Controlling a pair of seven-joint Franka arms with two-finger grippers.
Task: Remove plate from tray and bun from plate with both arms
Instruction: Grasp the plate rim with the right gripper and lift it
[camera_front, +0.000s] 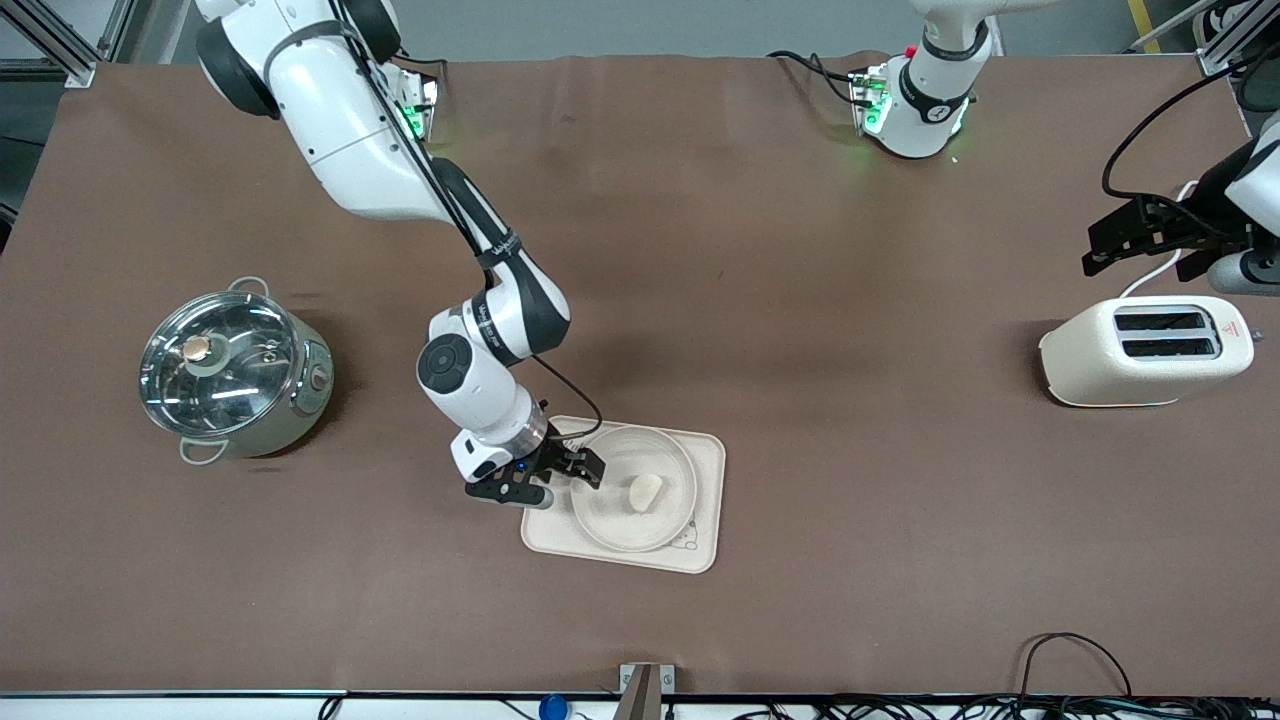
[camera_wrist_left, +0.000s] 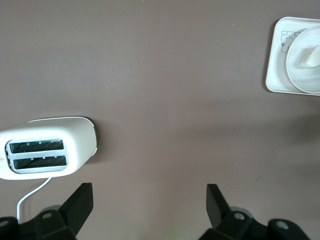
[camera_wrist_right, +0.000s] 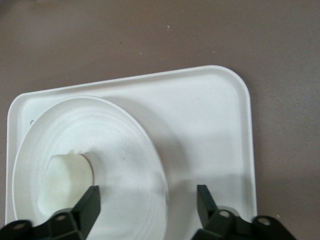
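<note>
Two arms are cut off at the front view's top edge. I see a brown table (camera_front: 800, 250), toaster (camera_front: 1145, 350), pot (camera_front: 232, 375), tray (camera_front: 705, 500). The plate (camera_front: 610, 510) lies on the tray, bun (camera_front: 645, 492) on it. Right gripper (camera_front: 560, 478) hangs over the plate's rim, fingers apart, empty. Left gripper (camera_front: 1140, 245) waits above the toaster, wide.

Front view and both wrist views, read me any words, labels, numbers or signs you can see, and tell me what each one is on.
No text can be read anywhere.
Red triangle warning sign on top of the toaster: a sign only, its mark too small to read.
Dark lettering along the right arm's black wrist band: too small to read.
Tray: a small cartoon animal drawing in one corner, no words.
Plate, bun and pot: no markings seen.
</note>
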